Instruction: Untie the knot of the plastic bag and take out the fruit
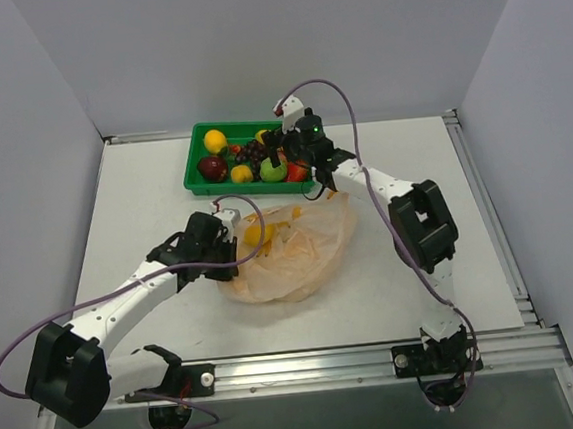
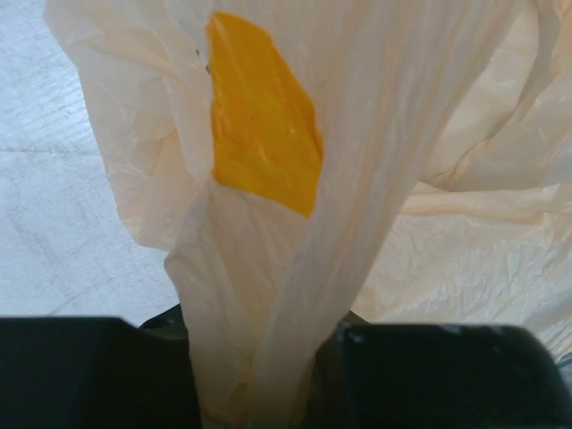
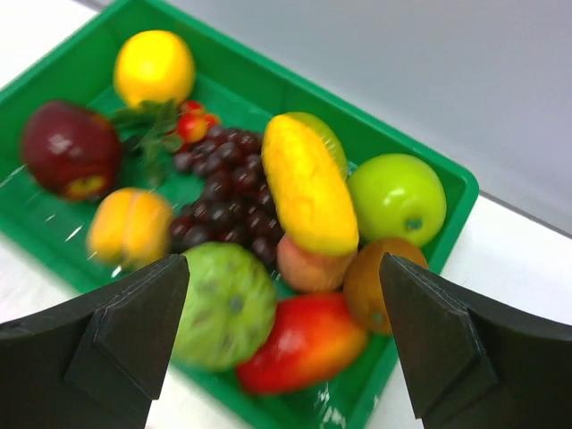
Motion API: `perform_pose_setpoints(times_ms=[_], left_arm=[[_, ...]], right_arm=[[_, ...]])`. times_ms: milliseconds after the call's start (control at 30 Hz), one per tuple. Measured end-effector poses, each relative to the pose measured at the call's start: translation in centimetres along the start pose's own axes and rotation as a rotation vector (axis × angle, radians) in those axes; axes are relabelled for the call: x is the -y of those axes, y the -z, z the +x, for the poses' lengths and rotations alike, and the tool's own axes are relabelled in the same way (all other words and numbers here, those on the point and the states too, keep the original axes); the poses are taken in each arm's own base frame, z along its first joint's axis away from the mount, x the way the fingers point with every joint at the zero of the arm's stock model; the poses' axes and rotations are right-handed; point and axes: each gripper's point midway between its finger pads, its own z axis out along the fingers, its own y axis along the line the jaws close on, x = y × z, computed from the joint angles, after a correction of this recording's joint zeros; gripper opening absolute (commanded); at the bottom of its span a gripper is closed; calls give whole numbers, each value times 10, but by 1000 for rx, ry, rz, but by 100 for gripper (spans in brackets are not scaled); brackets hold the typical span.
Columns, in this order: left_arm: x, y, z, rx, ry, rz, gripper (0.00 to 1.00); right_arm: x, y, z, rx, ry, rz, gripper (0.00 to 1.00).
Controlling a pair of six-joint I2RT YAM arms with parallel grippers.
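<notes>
The left gripper (image 2: pixel 264 375) is clamped on the plastic bag (image 1: pixel 290 259) mid-worktop; the right gripper (image 3: pixel 284 295) — jaws spread wide, empty — hangs over the far-edge tray (image 3: pixel 380 134), fruit (image 1: pixel 260 234) inside the tray

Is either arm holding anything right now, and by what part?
Left gripper pinches a bunched fold of the plastic bag at its edge. Right gripper is open over the green tray, holding nothing.

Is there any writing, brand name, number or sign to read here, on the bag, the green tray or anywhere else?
None can be read.
The plastic bag shows only a plain yellow patch, not letters. The tiny dark specks beside it are too small to tell.
The green tray bears no label that shows.
</notes>
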Motion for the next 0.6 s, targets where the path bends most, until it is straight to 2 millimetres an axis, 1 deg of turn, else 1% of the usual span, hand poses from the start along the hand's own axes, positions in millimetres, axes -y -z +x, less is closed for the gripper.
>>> perform_pose_setpoints(times_ms=[67,100,133,233,300,333,367,433,467,500,533,600], left_arm=[[-4,1,-2,12,4,-16,28],[-5,3,-4,22,6,-24,28],[-7,4,-6,33,8,-32,31],[-12,12,-14,78,14,-59,32],[-15,17,-20,110,15,-75,32],[-16,20,-23,130,15,-80,33],[-16,23,-26,148,15,-85,39],[-18,30,-33,191,9,-94,49],[-19,34,-36,207,7,-99,60],[-19,37,-40,223,2,-105,65],[-19,41,-45,240,3,-108,72],[-18,52,-57,278,1,-116,82]], right_arm=[[-6,30,-13,-7,1,-49,91],[-8,49,-27,1,0,-76,91],[-10,65,-41,13,0,-99,91],[-17,116,-75,54,-3,-161,92],[-23,148,-81,63,-2,-196,92],[-25,162,-79,62,-2,-209,92],[-28,173,-72,47,-2,-219,92],[-33,190,-52,1,-6,-236,92],[-36,197,-36,-34,-10,-242,92],[-39,201,-20,-73,-17,-247,92],[-42,206,-4,-110,-20,-250,92],[-47,214,27,-187,-24,-246,92]])
